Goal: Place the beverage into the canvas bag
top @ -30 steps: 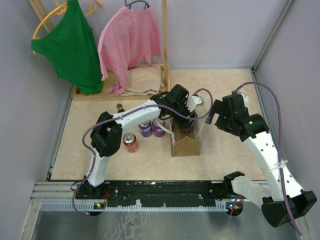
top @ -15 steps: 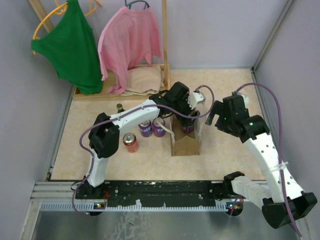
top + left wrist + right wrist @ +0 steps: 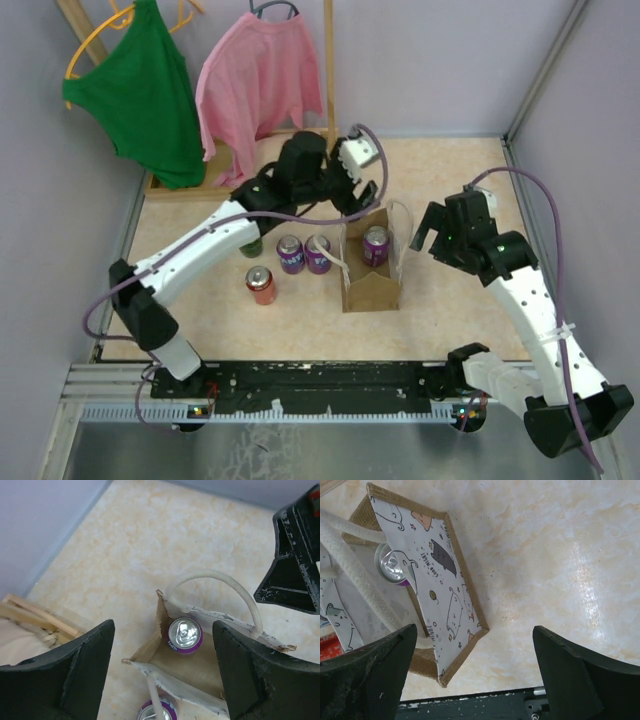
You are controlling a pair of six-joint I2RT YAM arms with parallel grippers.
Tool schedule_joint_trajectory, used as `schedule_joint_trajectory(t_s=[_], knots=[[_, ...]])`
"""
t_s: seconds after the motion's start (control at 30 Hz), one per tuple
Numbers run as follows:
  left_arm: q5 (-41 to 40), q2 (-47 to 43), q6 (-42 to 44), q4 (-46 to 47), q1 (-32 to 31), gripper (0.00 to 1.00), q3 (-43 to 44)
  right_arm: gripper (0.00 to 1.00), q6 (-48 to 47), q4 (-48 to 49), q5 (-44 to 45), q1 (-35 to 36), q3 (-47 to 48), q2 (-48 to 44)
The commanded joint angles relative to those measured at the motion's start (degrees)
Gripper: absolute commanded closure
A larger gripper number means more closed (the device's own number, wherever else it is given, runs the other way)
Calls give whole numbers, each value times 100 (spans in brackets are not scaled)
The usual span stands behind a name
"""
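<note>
The canvas bag (image 3: pixel 371 281) stands upright at mid-table with a purple beverage can (image 3: pixel 376 245) upright inside it. My left gripper (image 3: pixel 357 188) is open and empty, raised above and behind the bag. In the left wrist view the bag (image 3: pixel 200 667) and the can (image 3: pixel 184 634) lie below, between my spread fingers (image 3: pixel 75 680). My right gripper (image 3: pixel 425 233) is open and empty just right of the bag. In the right wrist view the bag's cat-print side (image 3: pixel 437 585) and the can top (image 3: pixel 392 565) show at upper left.
Two purple cans (image 3: pixel 290 254) (image 3: pixel 319 253) and a red can (image 3: pixel 261 285) stand left of the bag. A green bottle (image 3: pixel 250 245) is partly behind my left arm. A wooden rack with a green top (image 3: pixel 140 90), a pink shirt (image 3: pixel 258 85) and folded beige cloth (image 3: pixel 290 160) stands at the back left.
My left gripper has lifted out of the bag and drawn back and up, leaving the purple can inside. The right arm has barely moved.
</note>
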Motion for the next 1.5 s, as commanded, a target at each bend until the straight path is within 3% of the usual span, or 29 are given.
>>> schedule_joint_trajectory(t_s=[0.0, 0.1, 0.2, 0.4, 0.6, 0.87, 1.47], knots=[[211, -604, -502, -187, 783, 15, -221, 1, 31, 247, -16, -46, 74, -54], [624, -908, -664, -901, 1656, 16, -506, 1, -35, 210, 27, -46, 150, -6], [821, -1402, -227, -1458, 2206, 16, -1117, 1, -93, 190, 72, -47, 207, 67], [1035, -2269, 804, -3096, 2288, 12, -2027, 1, -168, 226, 44, -53, 242, 210], [1063, -2557, 1320, -4124, 2290, 9, -2453, 1, -336, 246, -8, -47, 271, 358], [1238, -2158, 1279, -4193, 2285, 8, -2731, 1, -352, 364, -97, -49, 345, 481], [650, -1667, 1378, -3454, 2259, 8, -3330, 1, -161, 154, -1, -46, 166, 133]])
